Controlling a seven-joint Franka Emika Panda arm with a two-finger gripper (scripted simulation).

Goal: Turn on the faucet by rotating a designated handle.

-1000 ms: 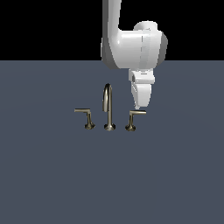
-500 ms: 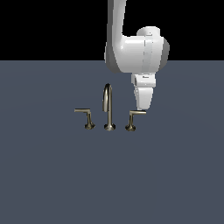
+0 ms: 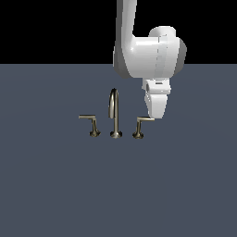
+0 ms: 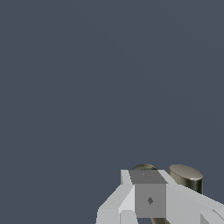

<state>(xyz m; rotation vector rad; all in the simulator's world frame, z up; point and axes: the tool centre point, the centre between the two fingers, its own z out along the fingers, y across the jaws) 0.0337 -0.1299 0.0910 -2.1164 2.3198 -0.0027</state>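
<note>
Brass handle (image 3: 140, 126) sits beside the lowered gripper (image 3: 156, 112), jaw opening indiscernible. Risk: gripper may slip past the thin bar, or nudge the faucet (image 3: 114, 113) spout.

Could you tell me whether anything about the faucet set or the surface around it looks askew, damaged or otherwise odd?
Nothing stands out. The faucet stands upright, its spout arched between two lever handles on round bases, both bars level. The gripper hangs by the tip of the handle on the exterior view's right. The grey surface shows no spill.
</note>
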